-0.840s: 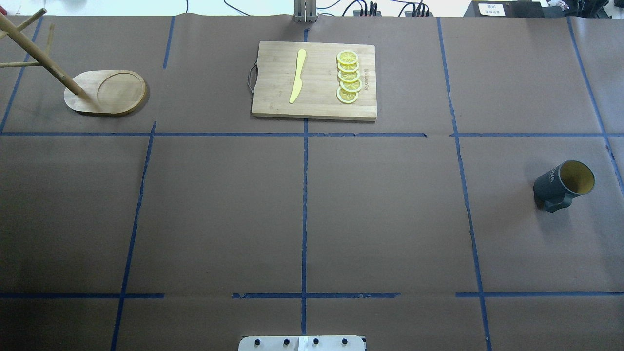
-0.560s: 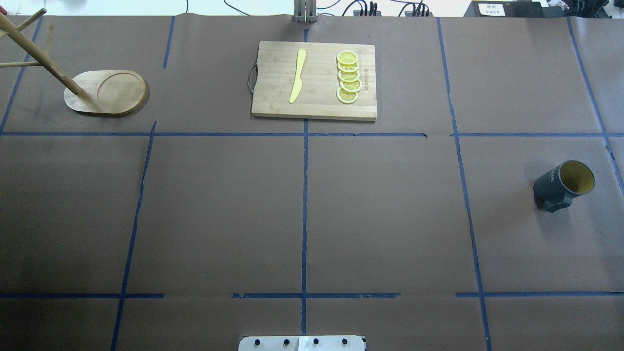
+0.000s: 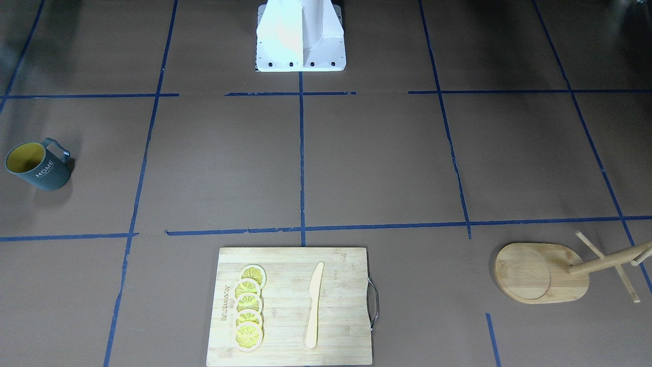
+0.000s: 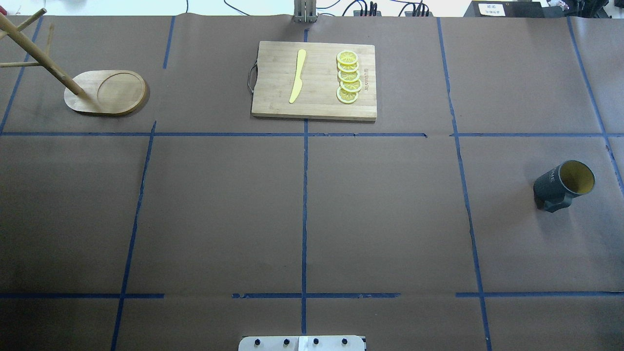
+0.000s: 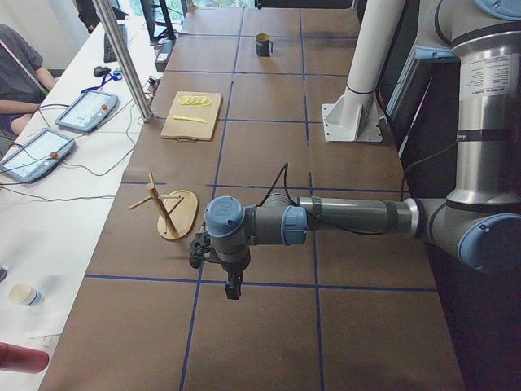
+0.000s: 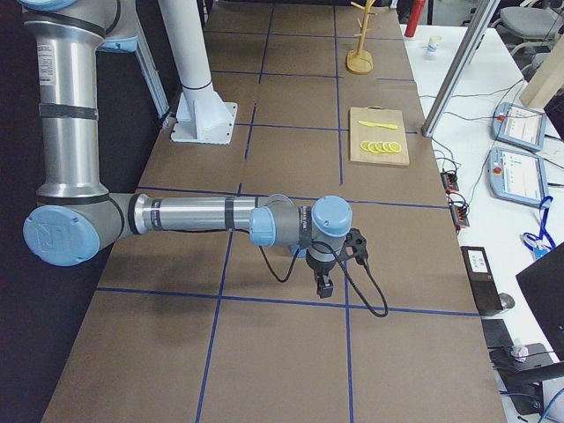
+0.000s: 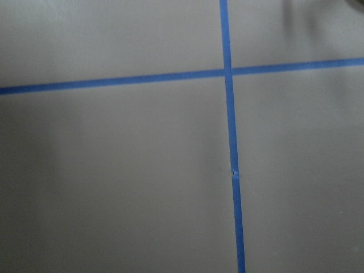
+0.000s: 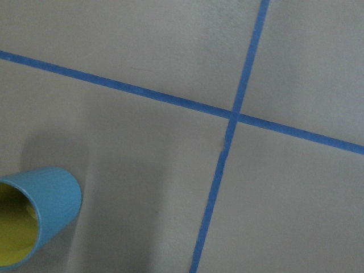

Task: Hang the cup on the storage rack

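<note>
Overhead exterior gives you the cup (image 4: 555, 187) upright on the table (image 4: 380, 209) near its right edge, the storage rack (image 4: 105, 92) at the far-left corner, well apart. You cannot tell whether the fingers of the left gripper (image 5: 234, 287) or the right gripper (image 6: 323, 286) are parted.

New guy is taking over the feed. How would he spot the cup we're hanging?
From the cutting board at far centre, scan to the robot's far right. Alone there stands the cup: the only dark thing, blue-grey, yellow inside, white HOME lettering.
</note>
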Motion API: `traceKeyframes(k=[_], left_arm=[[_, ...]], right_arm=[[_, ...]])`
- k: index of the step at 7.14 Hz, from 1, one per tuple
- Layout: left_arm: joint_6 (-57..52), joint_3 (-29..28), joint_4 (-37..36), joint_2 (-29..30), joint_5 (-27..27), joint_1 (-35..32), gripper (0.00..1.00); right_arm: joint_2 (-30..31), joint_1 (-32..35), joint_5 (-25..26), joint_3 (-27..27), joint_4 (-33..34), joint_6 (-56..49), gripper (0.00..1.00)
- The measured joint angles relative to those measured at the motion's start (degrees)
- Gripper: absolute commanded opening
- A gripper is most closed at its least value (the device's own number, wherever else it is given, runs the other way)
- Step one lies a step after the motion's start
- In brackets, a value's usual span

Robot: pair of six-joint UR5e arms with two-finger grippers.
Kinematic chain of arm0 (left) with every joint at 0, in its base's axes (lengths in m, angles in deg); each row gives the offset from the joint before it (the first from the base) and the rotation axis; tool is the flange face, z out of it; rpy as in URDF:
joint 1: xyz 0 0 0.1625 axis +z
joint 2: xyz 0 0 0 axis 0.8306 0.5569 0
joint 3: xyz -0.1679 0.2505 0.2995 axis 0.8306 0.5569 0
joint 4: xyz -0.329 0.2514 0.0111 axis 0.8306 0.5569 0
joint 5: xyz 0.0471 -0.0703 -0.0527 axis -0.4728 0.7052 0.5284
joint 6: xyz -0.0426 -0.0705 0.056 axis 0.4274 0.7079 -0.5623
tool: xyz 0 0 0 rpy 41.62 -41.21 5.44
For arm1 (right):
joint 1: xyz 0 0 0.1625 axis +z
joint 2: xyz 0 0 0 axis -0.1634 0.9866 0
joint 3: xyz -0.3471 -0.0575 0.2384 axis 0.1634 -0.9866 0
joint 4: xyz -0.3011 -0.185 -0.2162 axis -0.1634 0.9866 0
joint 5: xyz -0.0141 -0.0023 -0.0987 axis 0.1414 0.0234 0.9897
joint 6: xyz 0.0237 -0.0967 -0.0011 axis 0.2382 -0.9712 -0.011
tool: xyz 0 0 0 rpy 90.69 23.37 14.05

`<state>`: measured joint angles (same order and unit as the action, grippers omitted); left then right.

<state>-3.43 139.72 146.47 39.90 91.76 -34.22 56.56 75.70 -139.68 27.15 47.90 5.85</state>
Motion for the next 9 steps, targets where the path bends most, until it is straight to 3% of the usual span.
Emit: traceKeyframes(k=[2,5,9], left_arm=[[0.0,1.4,-0.1,-0.5,0.0,0.0,1.00],[0.0,1.8,0.0,-0.6,0.0,0.0,1.00],[0.0,1.9,0.1,-0.6,0.0,0.1,1.00]], right_arm=[[-2.0,-3.2,0.0,0.5,-2.5,0.5,1.00],[-2.2,-8.0,0.0,0.7,-14.1,1.4,1.00],[0.7,-13.1,0.5,1.5,-18.6,6.1,1.00]])
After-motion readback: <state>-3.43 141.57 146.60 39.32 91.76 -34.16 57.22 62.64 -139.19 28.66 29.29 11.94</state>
